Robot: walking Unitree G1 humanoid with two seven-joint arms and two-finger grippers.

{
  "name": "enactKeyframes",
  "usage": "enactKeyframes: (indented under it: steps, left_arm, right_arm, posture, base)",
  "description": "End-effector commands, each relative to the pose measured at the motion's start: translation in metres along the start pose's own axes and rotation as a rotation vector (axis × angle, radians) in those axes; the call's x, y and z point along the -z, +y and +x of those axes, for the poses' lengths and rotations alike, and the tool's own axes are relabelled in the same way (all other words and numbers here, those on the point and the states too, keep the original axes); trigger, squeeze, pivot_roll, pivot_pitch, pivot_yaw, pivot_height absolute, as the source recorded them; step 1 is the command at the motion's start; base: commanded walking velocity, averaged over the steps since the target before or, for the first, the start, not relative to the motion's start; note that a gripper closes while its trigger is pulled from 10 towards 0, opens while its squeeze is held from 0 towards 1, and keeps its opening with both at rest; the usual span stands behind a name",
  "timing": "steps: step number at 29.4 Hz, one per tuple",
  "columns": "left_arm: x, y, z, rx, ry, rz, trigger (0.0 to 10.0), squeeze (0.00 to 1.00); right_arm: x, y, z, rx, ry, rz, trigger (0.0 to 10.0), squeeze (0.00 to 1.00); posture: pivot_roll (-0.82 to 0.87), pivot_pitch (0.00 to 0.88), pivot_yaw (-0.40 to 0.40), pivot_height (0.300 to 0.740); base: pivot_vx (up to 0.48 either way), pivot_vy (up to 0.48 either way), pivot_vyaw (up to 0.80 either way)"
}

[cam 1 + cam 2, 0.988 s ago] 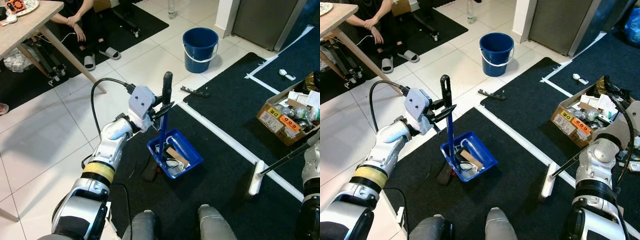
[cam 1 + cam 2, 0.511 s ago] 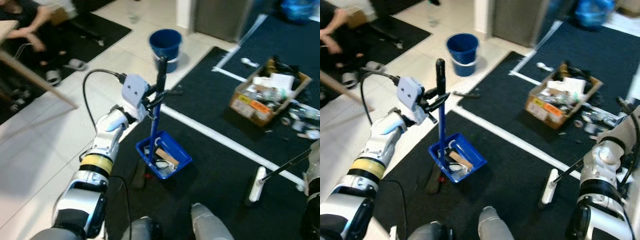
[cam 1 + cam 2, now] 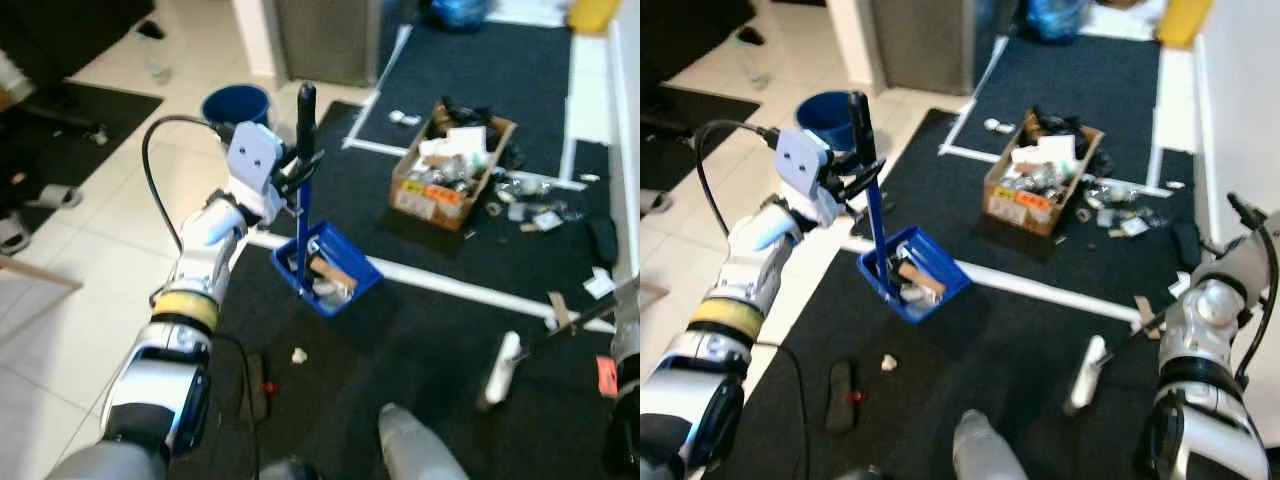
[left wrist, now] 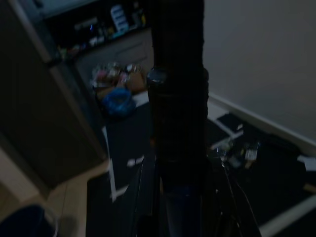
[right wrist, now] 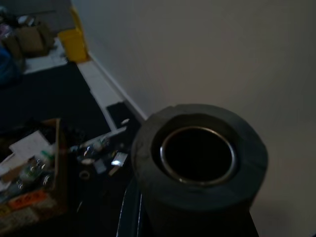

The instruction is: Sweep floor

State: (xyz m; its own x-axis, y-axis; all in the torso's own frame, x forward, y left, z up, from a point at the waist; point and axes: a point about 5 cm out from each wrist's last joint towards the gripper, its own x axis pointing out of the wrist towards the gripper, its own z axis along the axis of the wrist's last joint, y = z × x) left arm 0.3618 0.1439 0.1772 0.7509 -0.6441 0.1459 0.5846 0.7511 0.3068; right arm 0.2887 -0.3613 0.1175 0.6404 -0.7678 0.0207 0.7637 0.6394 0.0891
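The right gripper is holding a broom handle; one broom (image 3: pixel 1088 366) shows. The left gripper (image 3: pixel 297 170) is clamped on one dustpan handle (image 3: pixel 303 150), dustpan (image 3: pixel 325 268) blurred.

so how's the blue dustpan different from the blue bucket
The blue dustpan is a shallow, squarish tray on a long upright handle, gripped by the left hand; the blue bucket is round, deep and stands alone. The dustpan is above the black mat, tilted, with scraps inside; the bucket stands upright on the white tiles. Both are blue.
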Motion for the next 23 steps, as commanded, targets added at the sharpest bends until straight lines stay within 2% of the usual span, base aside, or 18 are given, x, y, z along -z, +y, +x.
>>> enactKeyframes:
  steps: [1, 11, 15, 23]
  left_arm:
    - [-0.004, 0.006, -0.002, -0.021, -0.022, 0.033, 10.0, 0.0]
    - [-0.006, 0.009, -0.002, -0.024, -0.023, 0.04, 10.0, 0.0]
    - [-0.005, 0.008, 0.001, -0.027, -0.028, 0.035, 10.0, 0.0]
    - [0.006, 0.004, -0.002, -0.057, -0.014, -0.03, 10.0, 0.0]
  right_arm:
    - [-0.007, 0.002, 0.001, -0.012, -0.043, 0.001, 10.0, 0.0]
    - [-0.006, 0.002, 0.002, -0.01, -0.041, 0.004, 10.0, 0.0]
    - [-0.005, 0.007, 0.001, -0.024, -0.03, 0.014, 10.0, 0.0]
    - [0.009, 0.025, -0.009, -0.1, 0.021, 0.032, 10.0, 0.0]
  posture:
    - [0.04, 0.0, 0.044, 0.74]
    - [0.04, 0.0, 0.051, 0.74]
    - [0.04, 0.0, 0.051, 0.74]
    - [0.05, 0.0, 0.05, 0.74]
  base:
    - [0.0, 0.0, -0.76]
    - [0.0, 0.0, -0.76]
    - [0.0, 0.0, -0.76]
    - [0.0, 0.0, -0.76]
